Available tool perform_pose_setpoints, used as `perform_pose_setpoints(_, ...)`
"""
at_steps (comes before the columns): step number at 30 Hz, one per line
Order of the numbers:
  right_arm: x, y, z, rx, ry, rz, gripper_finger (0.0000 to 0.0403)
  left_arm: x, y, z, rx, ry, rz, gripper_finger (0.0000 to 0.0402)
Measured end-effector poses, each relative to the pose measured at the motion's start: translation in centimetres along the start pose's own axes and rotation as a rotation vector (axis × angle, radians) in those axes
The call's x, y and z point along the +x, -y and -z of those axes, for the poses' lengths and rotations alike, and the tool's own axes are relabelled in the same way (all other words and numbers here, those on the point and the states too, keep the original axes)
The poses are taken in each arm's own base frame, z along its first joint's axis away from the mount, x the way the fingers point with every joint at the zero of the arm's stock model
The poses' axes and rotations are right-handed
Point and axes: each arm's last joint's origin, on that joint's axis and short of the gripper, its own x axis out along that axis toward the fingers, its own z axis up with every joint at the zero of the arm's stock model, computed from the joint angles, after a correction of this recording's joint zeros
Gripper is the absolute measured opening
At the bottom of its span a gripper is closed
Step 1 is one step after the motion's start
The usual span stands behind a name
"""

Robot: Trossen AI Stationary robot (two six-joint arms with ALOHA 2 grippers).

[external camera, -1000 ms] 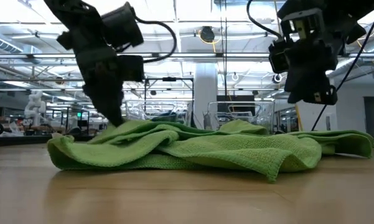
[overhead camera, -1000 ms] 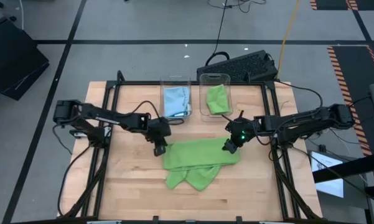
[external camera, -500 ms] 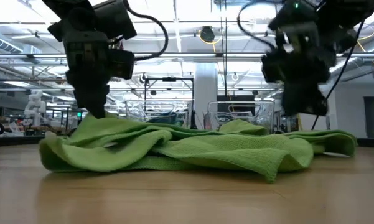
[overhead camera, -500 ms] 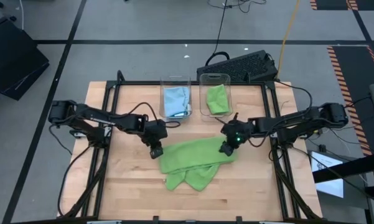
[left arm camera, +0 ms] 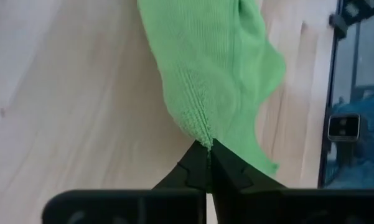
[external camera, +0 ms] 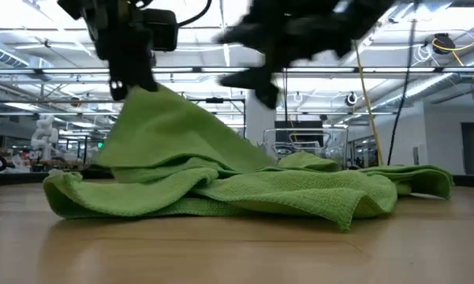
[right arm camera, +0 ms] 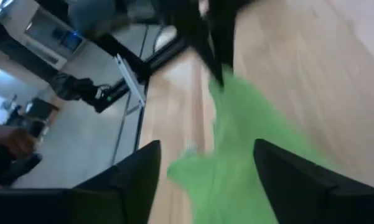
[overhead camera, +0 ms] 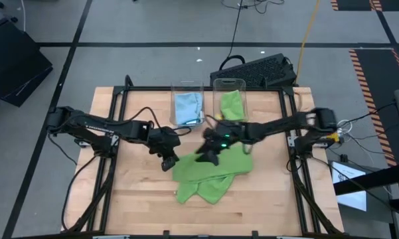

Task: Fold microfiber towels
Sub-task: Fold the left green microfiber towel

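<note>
One lime green towel [overhead camera: 209,174] lies crumpled at centre frame in the high view, on the wooden tabletop [overhead camera: 139,206], long axis running left–right.

Left end effector [overhead camera: 168,161]: at the towel's upper-left corner, fingers closed tight on a pinch of the cloth. In the left wrist view the fingertips [left arm camera: 206,163] meet on a puckered edge, and the towel [left arm camera: 211,74] hangs away from them. In the low view that corner is lifted into a peak at upper left of the frame, the rest sagging onto the tabletop.

Right end effector [overhead camera: 209,153]: above the towel's upper middle, just right of the left one, motion-blurred. The right wrist view shows its two fingers [right arm camera: 137,177] spread apart with nothing between them, green cloth beyond.

Key relation: the free far corner lies to the right of both end effectors, along the long axis. The right arm is the nearer arm to it, yet its end effector sits mid-towel, close to the left one.

View differences: only the low view shows the corner's lift off the tabletop; only the high view shows the two clear bins [overhead camera: 187,99] at upper centre, one with a blue towel [overhead camera: 188,106], one with a green towel [overhead camera: 231,103].
</note>
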Motion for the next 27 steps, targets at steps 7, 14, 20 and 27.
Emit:
perform_pose_setpoints(7,5.0,1.7,-3.5,-0.123,-0.038,-0.071,0.0276,0.0,1.1,0.2,-0.021,0.018,-0.008,0.0009)
perform_pose_setpoints(14,7.0,2.3,-3.6,-0.178,-0.124,-0.213,0.0225,-0.3,1.6,0.1,-0.029,0.044,-0.019,0.0009)
perform_pose_setpoints(20,7.1,2.3,-3.2,-0.21,-0.139,-0.212,0.0169,-0.3,1.9,0.1,-0.015,0.059,-0.01,0.0006)
perform_pose_setpoints(27,7.1,2.5,-3.0,-0.24,-0.16,-0.198,0.0073,-0.3,2.1,-0.2,-0.005,0.093,0.013,0.0004)
